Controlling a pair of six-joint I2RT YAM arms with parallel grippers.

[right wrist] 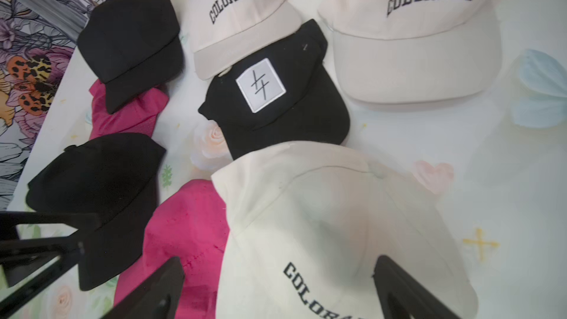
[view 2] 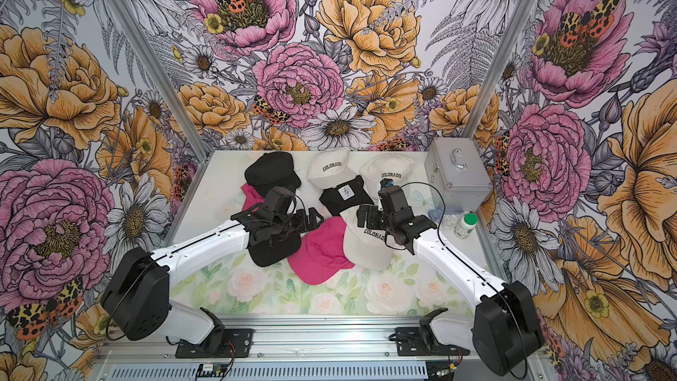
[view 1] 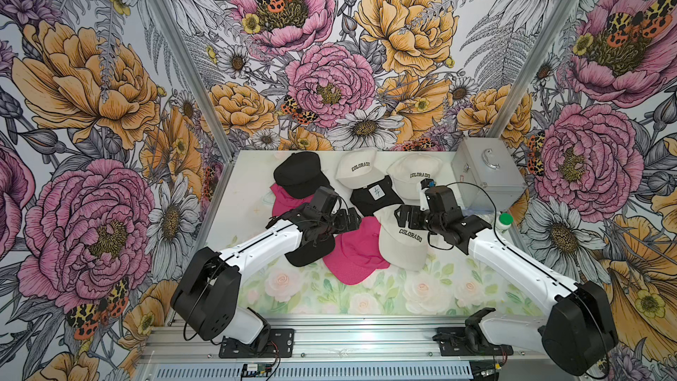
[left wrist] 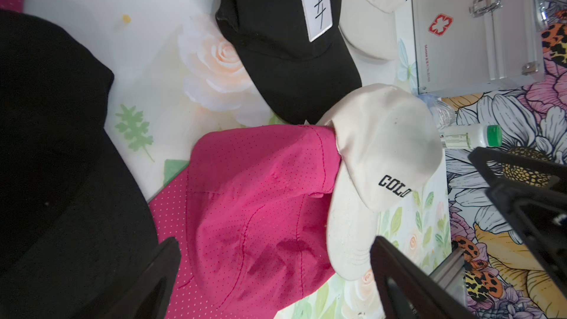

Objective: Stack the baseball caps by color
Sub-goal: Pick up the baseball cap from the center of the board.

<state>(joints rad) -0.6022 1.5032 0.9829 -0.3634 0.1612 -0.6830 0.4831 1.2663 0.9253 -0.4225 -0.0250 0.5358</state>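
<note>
Several baseball caps lie scattered on the table in both top views. At the back are a black cap [view 1: 298, 172] resting on a pink cap [view 1: 284, 203], and two cream COLORADO caps [view 1: 357, 168] [view 1: 412, 174]. A black cap with a white patch [view 1: 373, 196] sits mid-table. Nearer the front lie a black cap [view 1: 306, 252] under my left arm, a pink cap [view 1: 353, 251] and a cream cap [view 1: 403, 241] overlapping it. My left gripper [left wrist: 273, 247] hovers open over the front pink cap. My right gripper [right wrist: 279, 260] hovers open over the front cream cap.
A silver metal case [view 1: 485, 174] stands at the back right corner. A white green-lidded bottle [view 1: 505, 222] and a clear plastic bottle [left wrist: 441, 112] lie by the right edge. Floral walls close in three sides. The front strip of the floral mat [view 1: 366, 298] carries no objects.
</note>
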